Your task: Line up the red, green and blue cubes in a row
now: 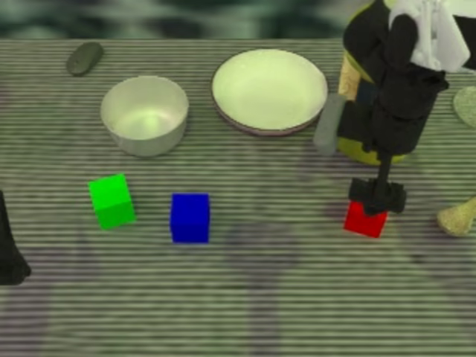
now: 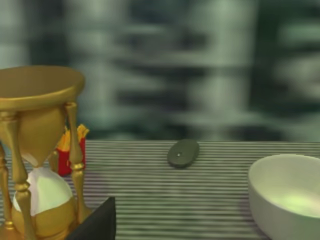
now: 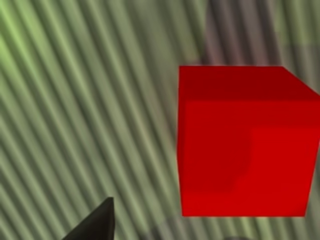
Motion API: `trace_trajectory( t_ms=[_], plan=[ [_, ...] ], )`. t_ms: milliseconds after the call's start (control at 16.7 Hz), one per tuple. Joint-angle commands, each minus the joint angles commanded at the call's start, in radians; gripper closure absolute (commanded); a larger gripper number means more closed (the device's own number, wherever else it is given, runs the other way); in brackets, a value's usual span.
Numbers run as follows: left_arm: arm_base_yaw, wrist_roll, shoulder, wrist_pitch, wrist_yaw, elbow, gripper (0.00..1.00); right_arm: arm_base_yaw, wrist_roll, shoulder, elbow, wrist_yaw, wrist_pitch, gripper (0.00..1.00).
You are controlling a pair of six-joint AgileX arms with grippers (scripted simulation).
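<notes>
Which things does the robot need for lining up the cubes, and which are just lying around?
Needed: red cube under the right gripper, green cube, blue cube.
Lying around: bowl, plate, hourglass, dark pebble, fries box.

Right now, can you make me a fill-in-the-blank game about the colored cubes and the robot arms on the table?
1. The right gripper is right above the ____ cube.
2. The blue cube sits between the red cube and the ____ cube.
3. The white bowl stands to the ____ of the plate in the top view.
4. The left gripper is parked at the table's ____ edge.

Missing words: red; green; left; left
</notes>
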Motion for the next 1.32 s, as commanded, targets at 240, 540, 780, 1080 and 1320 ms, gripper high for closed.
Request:
trace_trajectory(
  t_ms=[240, 540, 780, 1080, 1320],
  plan=[
    [0.0, 0.0, 0.0, 0.0, 0.0, 0.0, 0.0, -0.005, 0.001, -0.003, -0.003, 0.0, 0.002, 0.0],
    [0.0, 0.0, 0.0, 0.0, 0.0, 0.0, 0.0, -0.001, 0.0, 0.05, -0.071, 0.0, 0.123, 0.0],
    [0.0, 0.0, 0.0, 0.0, 0.0, 0.0, 0.0, 0.001, 0.003, 0.121, -0.156, 0.001, 0.282, 0.0],
    [0.0, 0.0, 0.0, 0.0, 0.0, 0.0, 0.0, 0.001, 0.003, 0.133, -0.168, 0.001, 0.301, 0.0],
    [0.0, 0.0, 0.0, 0.0, 0.0, 0.0, 0.0, 0.001, 0.003, 0.133, -0.168, 0.001, 0.301, 0.3]
  ],
)
